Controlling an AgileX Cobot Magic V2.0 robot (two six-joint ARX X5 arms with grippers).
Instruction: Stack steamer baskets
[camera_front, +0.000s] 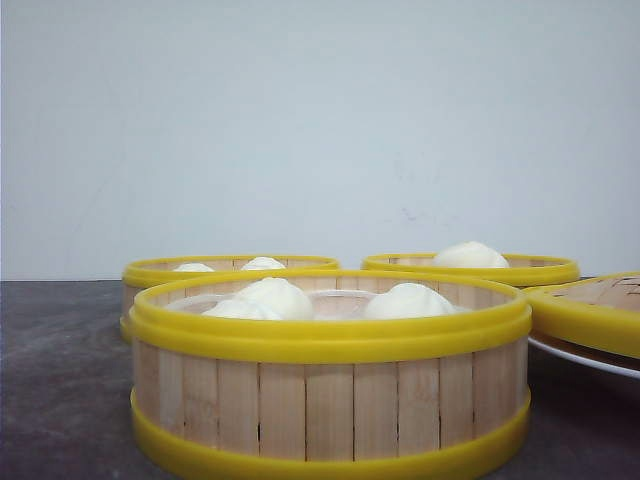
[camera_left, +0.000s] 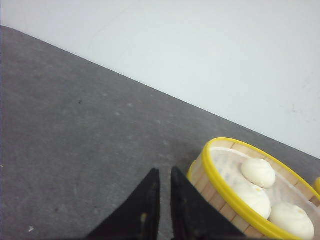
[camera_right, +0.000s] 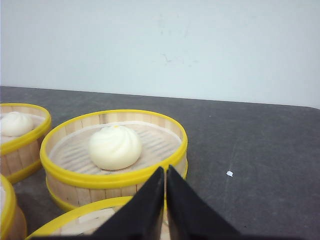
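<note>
Three steamer baskets sit apart on a dark grey table (camera_front: 60, 380), none stacked. In the front view the nearest basket (camera_front: 330, 410) fills the foreground at 6 o'clock, its pale bamboo slats bound by thick yellow rims; inside it, white buns (camera_front: 405, 300) rest on a pale liner. Behind it, at about 10 o'clock, stands a second basket (camera_front: 160, 272), two bun tops showing above its rim. At about 1 o'clock stands the third basket (camera_front: 470, 268), holding one large swirled bun (camera_front: 470, 255). At 3 o'clock from the near basket, a flat yellow-rimmed slatted lid (camera_front: 590, 310) lies on a white plate (camera_front: 585, 358). A plain white wall (camera_front: 320, 120) backs the scene.

Neither arm appears in the front view. The left wrist camera shows the left gripper (camera_left: 162, 172), its black fingers pointing over bare tabletop, tips drawn near each other with a narrow slit between and nothing held; a basket with three buns lies just beside it, not touching. The right wrist camera shows the right gripper (camera_right: 165, 170) slightly open, a narrow gap between its fingers, and empty, aimed level toward the single-bun basket (camera_right: 114, 150), with the lid's yellow rim (camera_right: 75, 215) beneath it. A small white speck (camera_right: 229, 173) lies on the table.
</note>
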